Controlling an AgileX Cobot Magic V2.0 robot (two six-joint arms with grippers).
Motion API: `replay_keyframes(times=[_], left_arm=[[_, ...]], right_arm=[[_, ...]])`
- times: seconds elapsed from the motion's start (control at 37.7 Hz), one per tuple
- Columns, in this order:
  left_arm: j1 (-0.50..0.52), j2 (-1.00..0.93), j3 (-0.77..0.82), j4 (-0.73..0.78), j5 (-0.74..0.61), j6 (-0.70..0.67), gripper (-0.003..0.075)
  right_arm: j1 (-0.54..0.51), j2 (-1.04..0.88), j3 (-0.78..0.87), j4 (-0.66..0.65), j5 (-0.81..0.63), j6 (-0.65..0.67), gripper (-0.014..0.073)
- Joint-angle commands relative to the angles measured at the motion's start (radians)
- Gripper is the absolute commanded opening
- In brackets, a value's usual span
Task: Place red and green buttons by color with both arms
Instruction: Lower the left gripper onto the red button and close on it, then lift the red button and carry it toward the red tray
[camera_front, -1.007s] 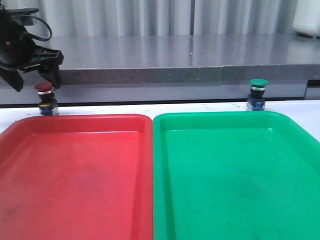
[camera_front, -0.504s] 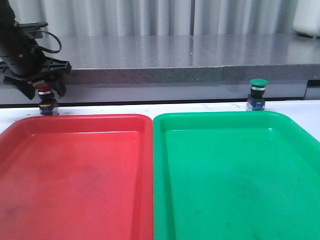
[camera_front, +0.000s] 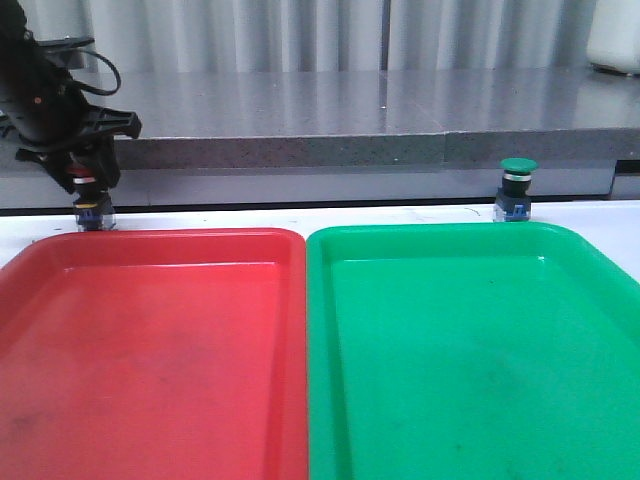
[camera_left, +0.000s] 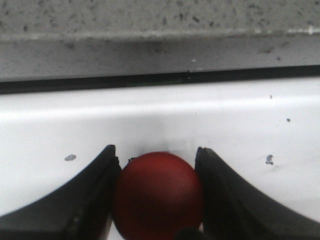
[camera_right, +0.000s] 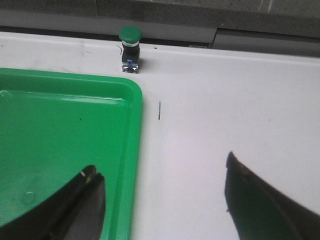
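Your front view shows the black left gripper (camera_front: 82, 178) down over the dark red mushroom-cap button (camera_front: 88, 199), behind the red plastic tray (camera_front: 150, 340). Your front and left wrist views show both fingers (camera_left: 95, 200) pressed against the cap (camera_left: 158, 192). The green-capped button (camera_front: 516, 189) stands behind the green plastic tray (camera_front: 470, 350); your right wrist view shows the right gripper (camera_right: 162, 200) spread wide, well short of it.

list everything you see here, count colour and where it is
red button: 1, dark red cap, on the white table behind the red tray's far left corner
green button: 1, green cap, on the table behind the green tray
red tray: 1, red, left half
green tray: 1, green, right half
table: 1, white
ledge: 1, grey speckled, behind table
left gripper: 1, black, fingers either side of the red cap
right gripper: 1, black, open, near green tray's edge
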Motion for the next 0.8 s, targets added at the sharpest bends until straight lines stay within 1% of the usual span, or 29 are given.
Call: replay_keyframes(times=[0.0,0.11,0.24,0.45,0.58,0.77], left_arm=[[-0.005,-0.149,-0.037,-0.014,0.009,-0.001,0.0219],[-0.005,-0.221,-0.020,-0.014,0.031,0.001,0.0219],[-0.005,-0.335,0.040,-0.016,0.036,0.001,0.0218],[-0.020,-0.550,0.235,-0.016,0.011,0.005,0.0218],[-0.060,-0.662,0.365,-0.016,-0.032,0.005,0.0218],[-0.166,-0.784,0.523,-0.016,-0.060,0.007,0.0218]], right_arm=[[-0.009,0.005,-0.034,-0.013,-0.066,-0.008,0.0526],[-0.009,0.005,-0.034,-0.013,-0.066,-0.008,0.0526],[-0.009,0.005,-0.034,-0.013,-0.066,-0.008,0.0526],[-0.009,0.005,-0.034,-0.013,-0.066,-0.008,0.0526],[-0.009,0.005,-0.034,-0.013,-0.066,-0.008,0.0526],[-0.009,0.005,-0.034,-0.013,-0.066,-0.008,0.0526]])
